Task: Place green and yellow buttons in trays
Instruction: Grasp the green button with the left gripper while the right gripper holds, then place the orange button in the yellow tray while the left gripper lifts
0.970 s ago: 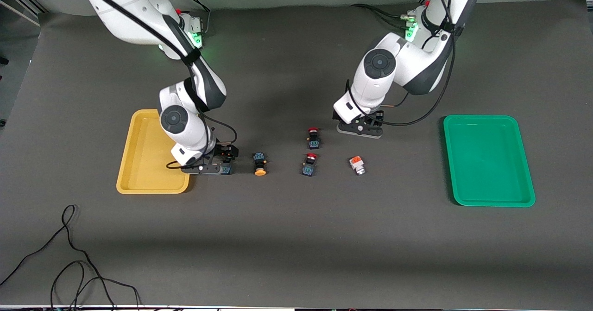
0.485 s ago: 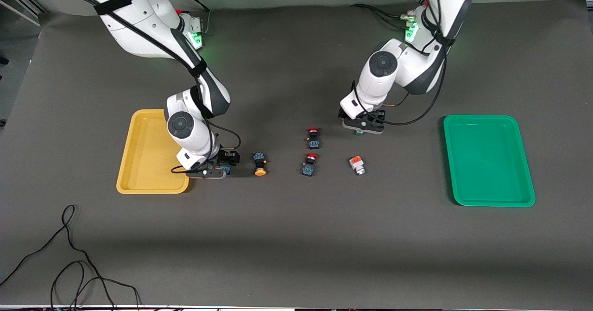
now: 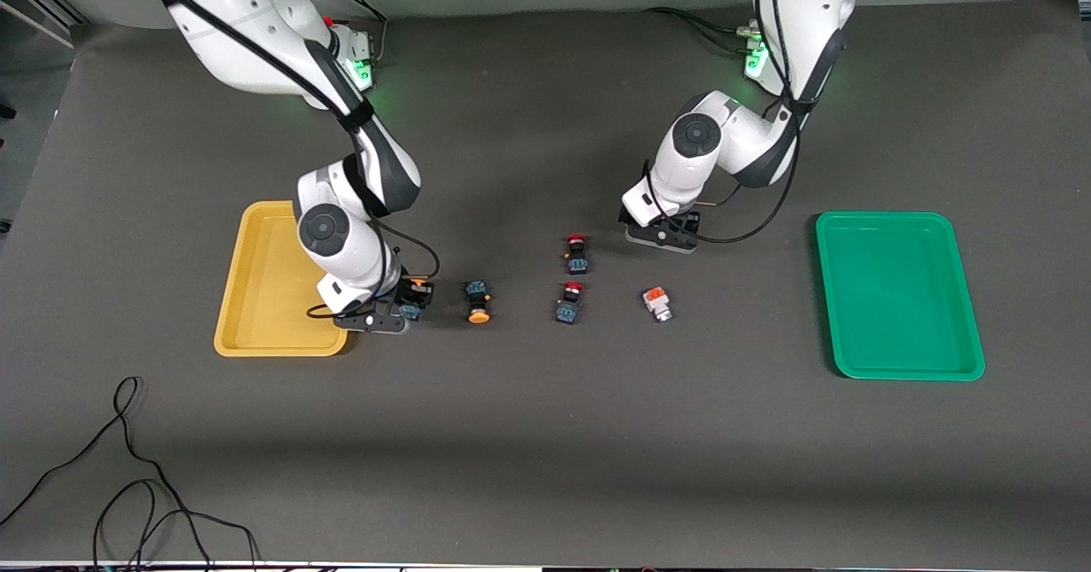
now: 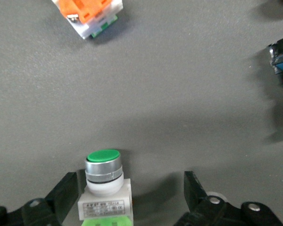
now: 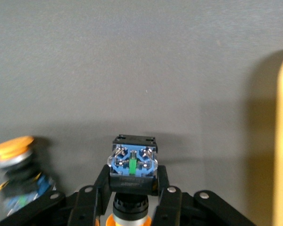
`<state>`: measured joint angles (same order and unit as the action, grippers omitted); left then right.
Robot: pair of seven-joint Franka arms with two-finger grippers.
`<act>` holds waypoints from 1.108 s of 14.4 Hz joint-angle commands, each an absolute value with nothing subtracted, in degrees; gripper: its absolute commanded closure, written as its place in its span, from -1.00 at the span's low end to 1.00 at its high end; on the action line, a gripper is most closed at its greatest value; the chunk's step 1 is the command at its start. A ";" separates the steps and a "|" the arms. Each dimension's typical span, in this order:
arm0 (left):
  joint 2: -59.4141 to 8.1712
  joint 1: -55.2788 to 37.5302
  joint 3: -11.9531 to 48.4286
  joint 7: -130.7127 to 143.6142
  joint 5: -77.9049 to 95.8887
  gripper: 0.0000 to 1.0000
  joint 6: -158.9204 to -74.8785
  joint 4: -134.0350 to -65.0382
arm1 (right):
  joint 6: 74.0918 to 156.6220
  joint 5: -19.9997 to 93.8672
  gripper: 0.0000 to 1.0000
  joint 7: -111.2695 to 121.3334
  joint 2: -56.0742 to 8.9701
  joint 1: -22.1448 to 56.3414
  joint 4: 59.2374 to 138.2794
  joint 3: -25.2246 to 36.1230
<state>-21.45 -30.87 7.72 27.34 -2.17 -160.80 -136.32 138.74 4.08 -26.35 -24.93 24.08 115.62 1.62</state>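
Where the bench (image 3: 545,436) is covered by a matte dark grey mat, two shallow plastic trays with rounded corners are seen: a mustard yellow tray (image 3: 256,333) toward the right arm's end and a bright green tray (image 3: 899,295) toward the left arm's end. The right gripper (image 3: 407,303) is seen just beside the yellow tray's edge, jaws closed on a yellow-capped button (image 5: 132,167); in the right wrist view its black-and-blue square body with metal terminals is clamped between the black fingers (image 5: 100,190), the orange cap showing below. A second yellow-capped button (image 3: 477,301) is seen lying on the mat just beside it, cap toward the front camera. The left gripper (image 3: 663,235) is seen low over the mat near mid-bench, jaws wide. In the front view what lies under it is hidden by the wrist; in the left wrist view a green-tipped button (image 4: 104,188) with a round glossy cap, metal collar and pale grey body is seen between the spread fingers (image 4: 61,195), close against one and apart from the other. An orange-tipped grey button (image 3: 656,303) is noted nearer the front camera. Two red-capped switches (image 3: 576,253) (image 3: 568,301) are noted between the two grippers, toward mid-bench. A black cable (image 3: 128,470) is coiled at the bench's near edge.
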 commanded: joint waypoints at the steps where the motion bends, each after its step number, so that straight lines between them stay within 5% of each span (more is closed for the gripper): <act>1: -20.30 -31.82 6.94 28.04 -3.08 -0.66 -162.68 -138.34 | 124.68 4.48 1.00 -26.63 -16.11 24.08 113.56 3.68; 2: -20.13 -31.82 6.94 27.86 -3.08 -0.19 -162.69 -138.43 | 120.89 4.31 1.00 -25.76 -13.30 24.00 113.29 5.00; 5: -19.69 -31.90 6.94 27.86 -3.16 0.26 -162.69 -138.87 | 113.40 4.31 1.00 -16.56 -8.27 24.08 113.81 10.79; 9: -18.72 -31.82 6.94 27.77 -3.25 0.95 -162.25 -138.87 | 116.52 4.31 1.00 -3.43 -7.03 24.17 118.72 18.54; 13: -14.35 -31.20 6.59 28.39 -3.25 1.00 -158.67 -137.90 | 133.11 4.22 1.00 -3.34 -7.90 24.43 129.18 18.63; 16: -9.15 -29.53 6.59 27.60 -3.25 1.00 -142.18 -130.72 | 143.67 4.22 1.00 -1.77 -11.50 24.52 133.93 18.54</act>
<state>-14.38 -30.35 6.72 27.33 -2.65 -152.81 -134.40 137.78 4.02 -3.86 -9.98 24.03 131.10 18.23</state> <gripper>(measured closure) 0.590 0.581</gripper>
